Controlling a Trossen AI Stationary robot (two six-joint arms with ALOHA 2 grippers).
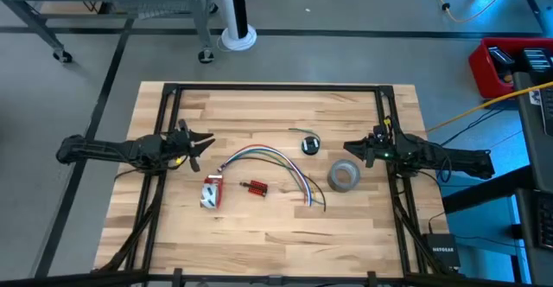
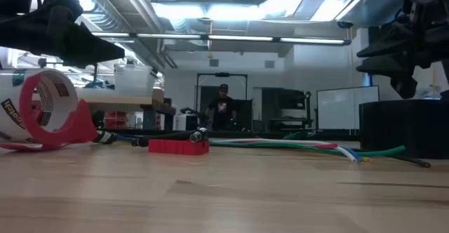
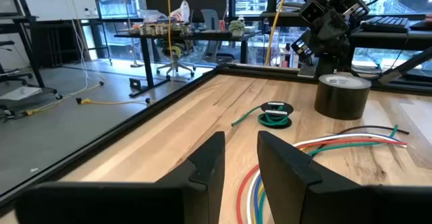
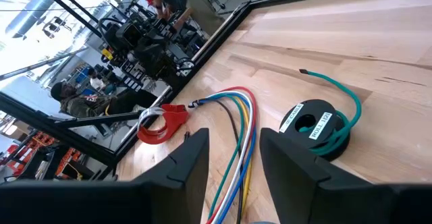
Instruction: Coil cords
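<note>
Your right gripper (image 1: 361, 151) hangs parted and empty, with the cord bundle (image 4: 317, 126) just ahead of its fingertips. Left gripper (image 1: 200, 144) also parted, idle. Risk: its loose green tail could snag a finger, dragging or unwinding the bundle toward the tape roll (image 1: 344, 176).

So the bench (image 1: 259, 226) is a light wood butcher-block top. Sitting on it: the cords (image 1: 310, 144) as a small round dark bundle, the grey tape roll (image 1: 344, 176) just beside it, a fan of coloured wires (image 1: 268, 159) mid-bench, a little red connector (image 1: 256, 188), and a red tape dispenser (image 1: 212, 192) near that.
</note>
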